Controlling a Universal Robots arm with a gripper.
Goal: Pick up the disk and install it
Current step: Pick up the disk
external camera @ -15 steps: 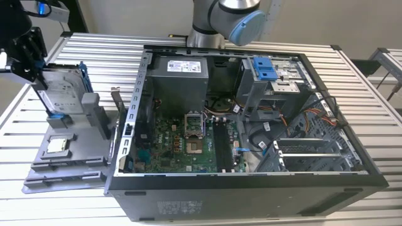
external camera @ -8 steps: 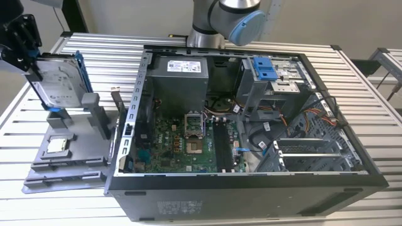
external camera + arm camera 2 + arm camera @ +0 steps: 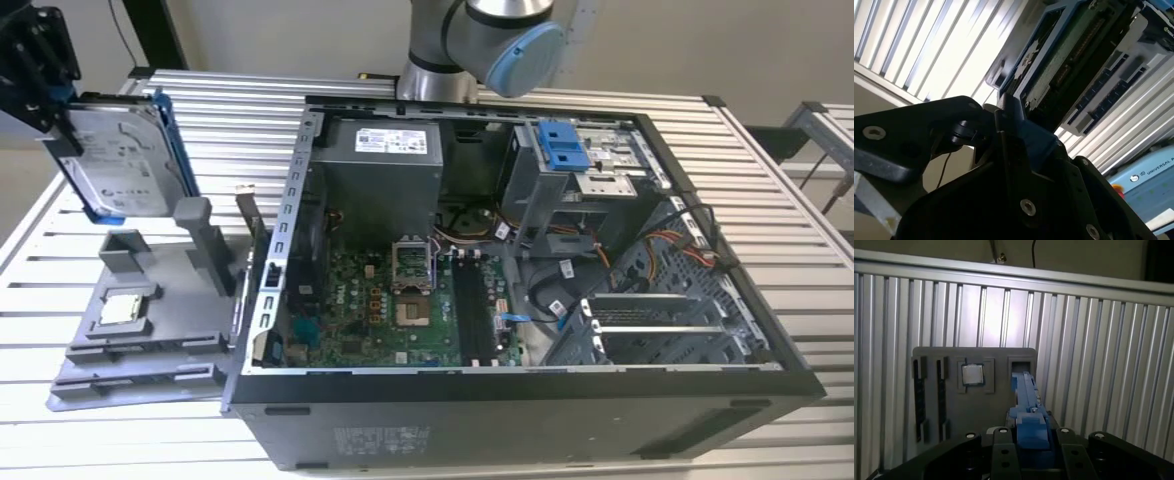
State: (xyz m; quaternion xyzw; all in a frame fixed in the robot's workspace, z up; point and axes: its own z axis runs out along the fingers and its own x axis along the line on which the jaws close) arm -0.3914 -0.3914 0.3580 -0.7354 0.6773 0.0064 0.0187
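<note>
The disk, a silver hard drive with a white label and a blue frame, hangs on edge above the table at the exterior view's left. My gripper is shut on its upper end. It is lifted clear of the grey holder below it. In the first wrist view the disk's blue edge runs out from my gripper, above the holder. The second wrist view shows the disk's underside with its green circuit board held by my gripper.
An open computer case lies on the slatted metal table, to the exterior view's right of the holder. Inside are a motherboard, a power supply, cables and a drive cage with a blue latch. A small square silver chip sits in the holder.
</note>
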